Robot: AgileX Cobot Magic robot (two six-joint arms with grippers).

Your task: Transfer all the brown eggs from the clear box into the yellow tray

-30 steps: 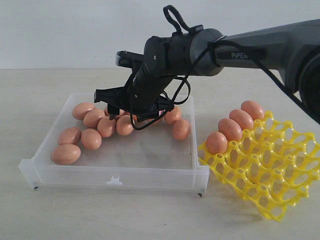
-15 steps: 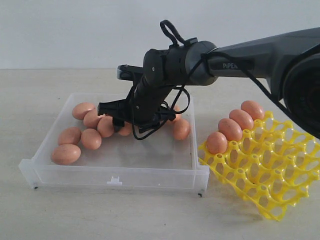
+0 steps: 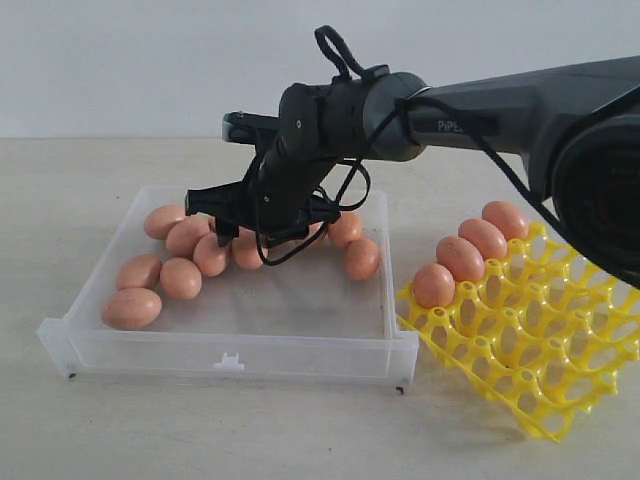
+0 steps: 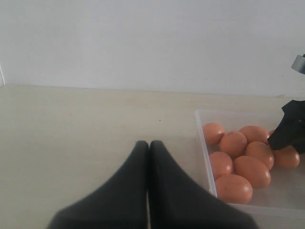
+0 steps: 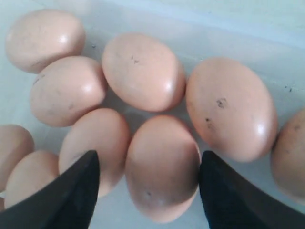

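Several brown eggs (image 3: 131,307) lie along the left and back of the clear box (image 3: 230,352). Four more sit in the top row of the yellow tray (image 3: 540,350), which stands tilted to the right of the box. My right gripper (image 3: 262,232) hangs low over the back cluster. In the right wrist view it (image 5: 148,157) is open, with one egg (image 5: 162,167) between its fingers. One finger is at the shell and the other stands a little off it. My left gripper (image 4: 148,143) is shut and empty, over bare table beside the box (image 4: 204,148).
The right arm (image 3: 500,100) reaches in from the right, above the tray's eggs (image 3: 460,257). Its cable loops hang near the eggs at the back right of the box (image 3: 362,257). The beige table (image 3: 200,430) runs round the box and tray, with a wall behind.
The right gripper has shifted slightly left over the back cluster of eggs and settled around one egg. The eggs, box and tray have hardly moved.
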